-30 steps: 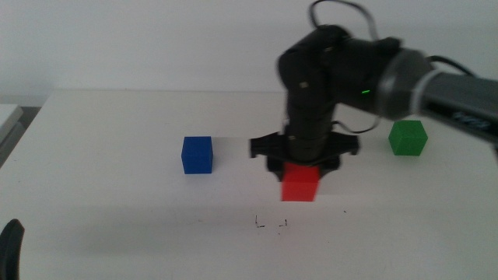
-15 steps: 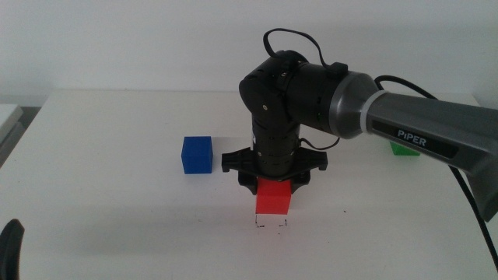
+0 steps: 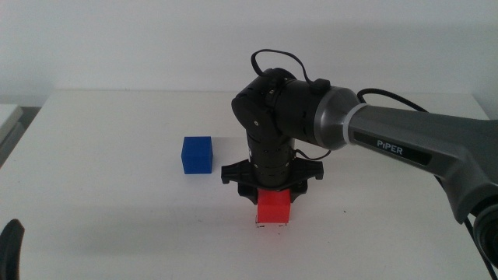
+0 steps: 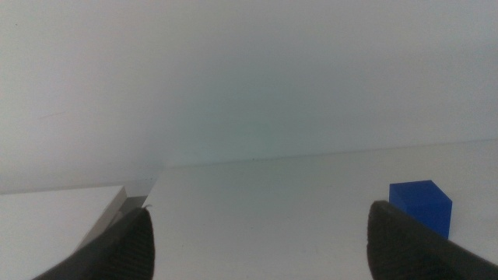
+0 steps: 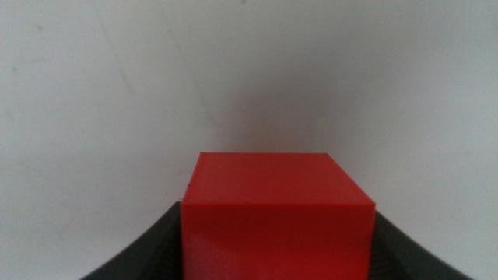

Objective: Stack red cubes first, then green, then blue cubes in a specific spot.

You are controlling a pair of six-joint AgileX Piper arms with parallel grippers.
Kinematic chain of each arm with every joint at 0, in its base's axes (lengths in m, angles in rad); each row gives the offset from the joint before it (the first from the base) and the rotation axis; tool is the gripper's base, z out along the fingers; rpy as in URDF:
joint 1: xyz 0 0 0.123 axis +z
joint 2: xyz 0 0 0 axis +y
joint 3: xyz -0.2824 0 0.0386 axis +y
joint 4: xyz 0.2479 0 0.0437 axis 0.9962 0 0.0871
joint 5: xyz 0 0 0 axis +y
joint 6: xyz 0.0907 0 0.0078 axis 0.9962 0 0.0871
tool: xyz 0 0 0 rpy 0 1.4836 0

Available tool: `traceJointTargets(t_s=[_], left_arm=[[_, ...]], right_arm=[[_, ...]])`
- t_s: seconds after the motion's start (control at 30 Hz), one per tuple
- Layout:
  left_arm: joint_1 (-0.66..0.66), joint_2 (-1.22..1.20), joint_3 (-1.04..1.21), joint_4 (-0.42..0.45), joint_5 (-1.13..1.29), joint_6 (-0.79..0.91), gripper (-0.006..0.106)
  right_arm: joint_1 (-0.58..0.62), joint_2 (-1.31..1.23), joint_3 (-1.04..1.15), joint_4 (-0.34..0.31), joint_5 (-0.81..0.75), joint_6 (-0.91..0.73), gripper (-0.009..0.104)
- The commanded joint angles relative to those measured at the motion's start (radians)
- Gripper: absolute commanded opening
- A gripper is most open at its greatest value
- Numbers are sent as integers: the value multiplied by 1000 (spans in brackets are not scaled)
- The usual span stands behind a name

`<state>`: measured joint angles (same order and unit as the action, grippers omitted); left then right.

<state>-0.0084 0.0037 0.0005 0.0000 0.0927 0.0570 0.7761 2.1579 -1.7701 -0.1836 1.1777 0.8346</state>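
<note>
Three cubes on white table point(image 3: 117, 132) | right jaws point(image 3: 272, 204) hold red cube point(image 3: 274, 208) | left jaws point(image 4: 257, 233) wide

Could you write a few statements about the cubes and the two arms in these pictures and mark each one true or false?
1. The right gripper is shut on the red cube. True.
2. The red cube is stacked on the blue cube. False: the blue cube stands alone on the white table, apart from the red one.
3. The red cube is down at the pen marks near the table's front edge. True; whether it already rests on the table cannot be told.
4. The left gripper is holding the blue cube. False: its jaws are open and hold nothing; it waits at the middle view's bottom left corner.
5. The green cube stands in plain sight beside the blue one. False: no green cube is visible.
</note>
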Motion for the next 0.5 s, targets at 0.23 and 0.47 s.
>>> traceJointTargets(t_s=[0.23, 0.47], left_arm=[[-2, -4, 0, 0, -7, -2, 94], [-2, -4, 0, 0, -7, -2, 94]], right_arm=[[0, 20, -6, -41, -21, 29, 13], [2, 34, -6, -39, -40, 29, 13]])
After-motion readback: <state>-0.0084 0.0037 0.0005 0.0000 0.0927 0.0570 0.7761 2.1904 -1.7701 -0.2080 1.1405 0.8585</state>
